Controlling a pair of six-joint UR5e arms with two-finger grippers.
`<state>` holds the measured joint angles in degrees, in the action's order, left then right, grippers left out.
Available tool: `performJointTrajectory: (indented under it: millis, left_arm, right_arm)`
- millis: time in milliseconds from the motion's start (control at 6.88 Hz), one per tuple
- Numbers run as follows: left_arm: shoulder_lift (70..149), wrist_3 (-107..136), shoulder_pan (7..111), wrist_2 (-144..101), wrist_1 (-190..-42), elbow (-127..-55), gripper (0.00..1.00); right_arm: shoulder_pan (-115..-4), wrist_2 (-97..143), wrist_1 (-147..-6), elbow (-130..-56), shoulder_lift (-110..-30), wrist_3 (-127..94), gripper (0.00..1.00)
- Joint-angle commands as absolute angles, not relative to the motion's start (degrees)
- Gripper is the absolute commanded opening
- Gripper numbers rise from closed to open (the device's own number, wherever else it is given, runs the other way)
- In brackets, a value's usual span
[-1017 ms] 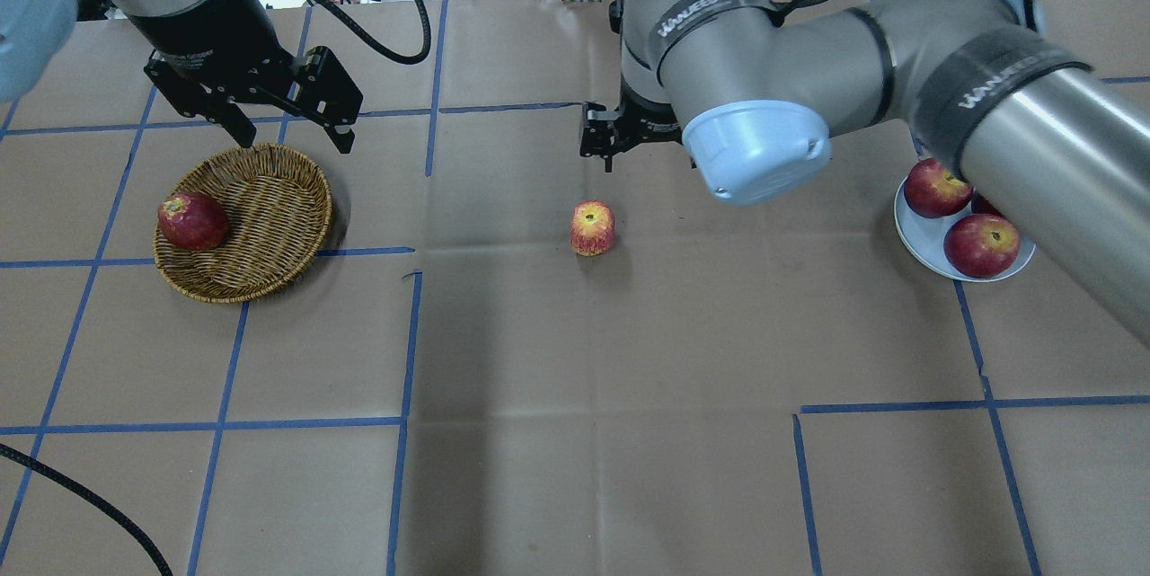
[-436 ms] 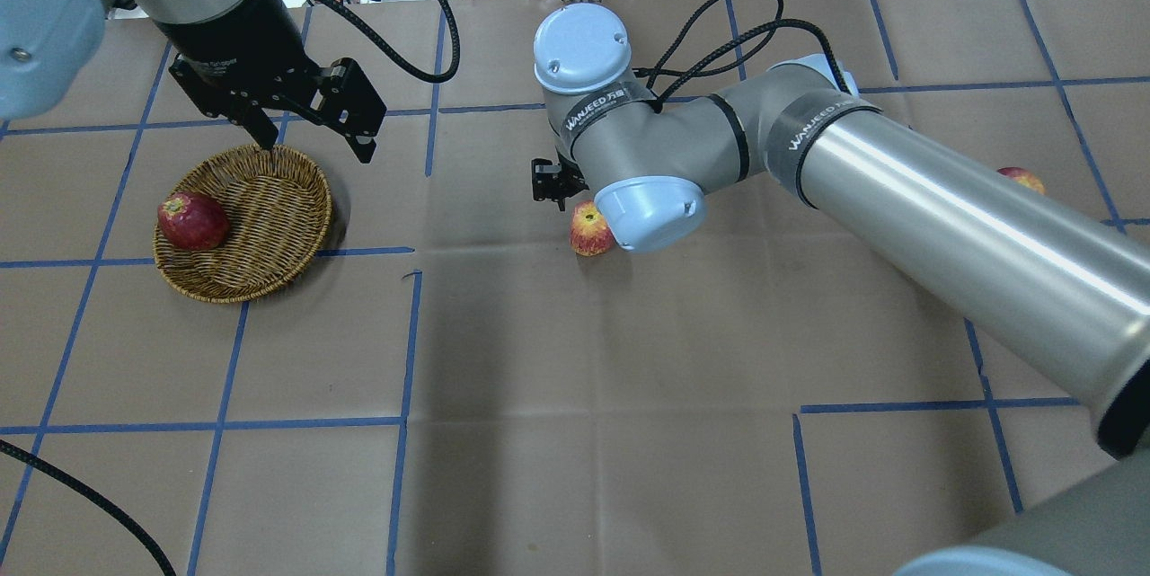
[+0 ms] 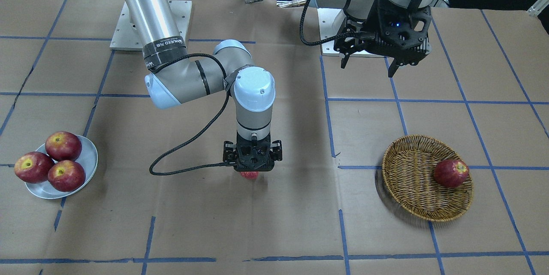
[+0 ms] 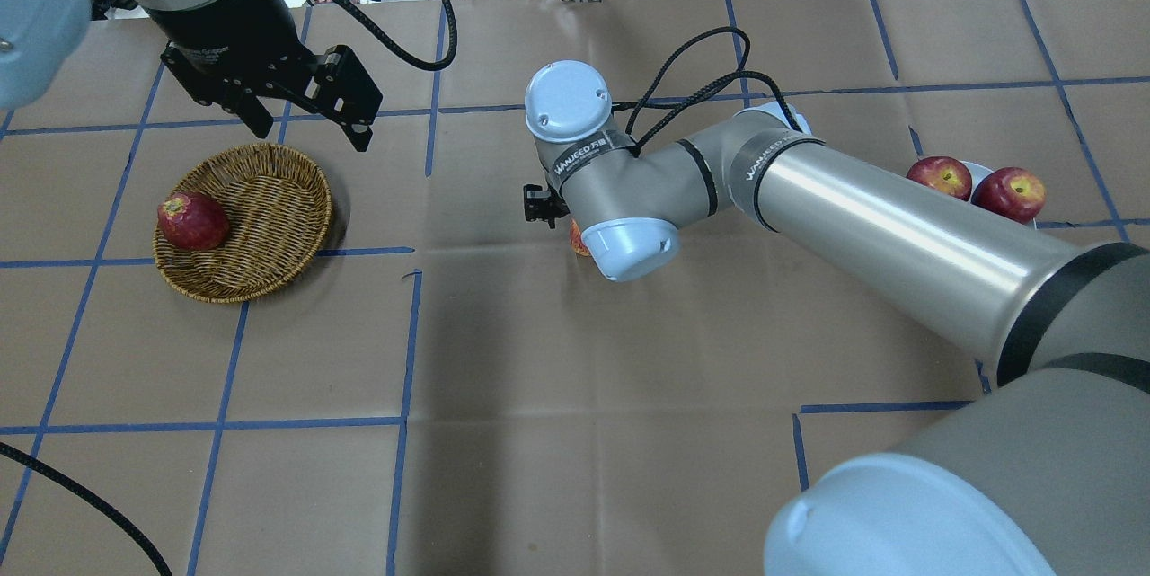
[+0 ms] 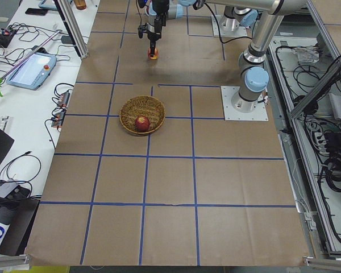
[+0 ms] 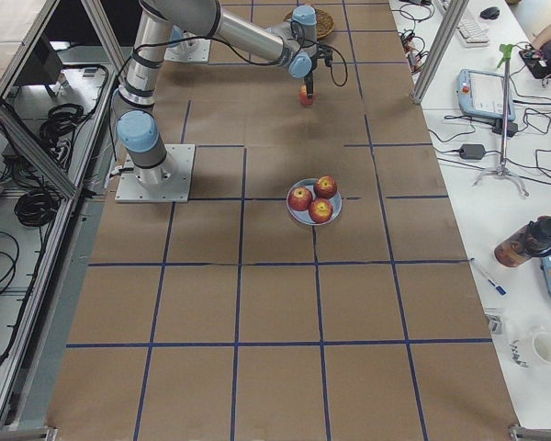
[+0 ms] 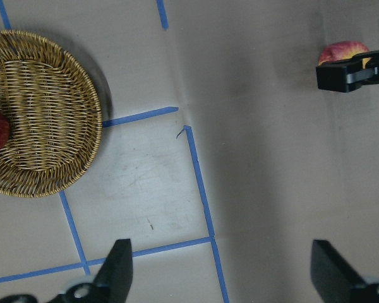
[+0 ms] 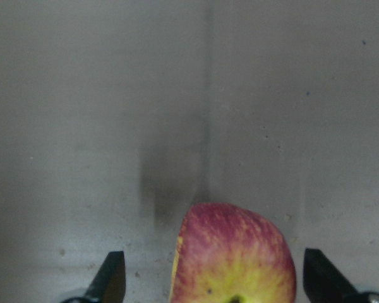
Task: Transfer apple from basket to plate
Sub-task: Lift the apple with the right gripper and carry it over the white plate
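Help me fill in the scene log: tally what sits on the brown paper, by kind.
Apples: 5 (three plate apples, basket apple, the apple mid-table)
Basket: 1
Plate: 1
Total: 7

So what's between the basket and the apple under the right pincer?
Just bare brown paper with blue tape lines between basket and apple, per the left wrist view.

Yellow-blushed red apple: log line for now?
right gripper: open, straddling yellow-blushed red apple on table | left gripper: open, high above table
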<state>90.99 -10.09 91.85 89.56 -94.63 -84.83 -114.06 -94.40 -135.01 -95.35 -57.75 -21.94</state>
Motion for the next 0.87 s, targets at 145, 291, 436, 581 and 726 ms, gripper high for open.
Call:
performJointTrajectory:
  millis: [145, 291, 436, 581, 726]
  left_arm:
    - [92.37, -9.58, 91.93, 89.38, -90.30, -85.95, 0.99]
    - [92.02, -9.84, 92.02, 89.56, -90.53, -86.31, 0.99]
    - [92.28, -9.84, 91.93, 89.56, -90.44, -86.22, 0.99]
    - [92.20, -9.93, 91.93, 89.56, -90.61, -86.31, 0.99]
    - [92.11, -10.02, 91.93, 89.56, -90.70, -86.31, 0.99]
  right_arm:
    - [-114.08, -94.66, -136.32, -96.24, -57.48, -21.62, 0.63]
    - [-113.91, -94.66, -136.32, -96.07, -58.18, -21.62, 0.59]
    - [-113.65, -94.57, -135.88, -95.89, -60.01, -21.53, 0.57]
    - [-112.51, -94.40, -132.49, -95.71, -64.03, -21.45, 0.57]
    - [-110.93, -94.39, -127.49, -95.36, -68.34, -21.36, 0.57]
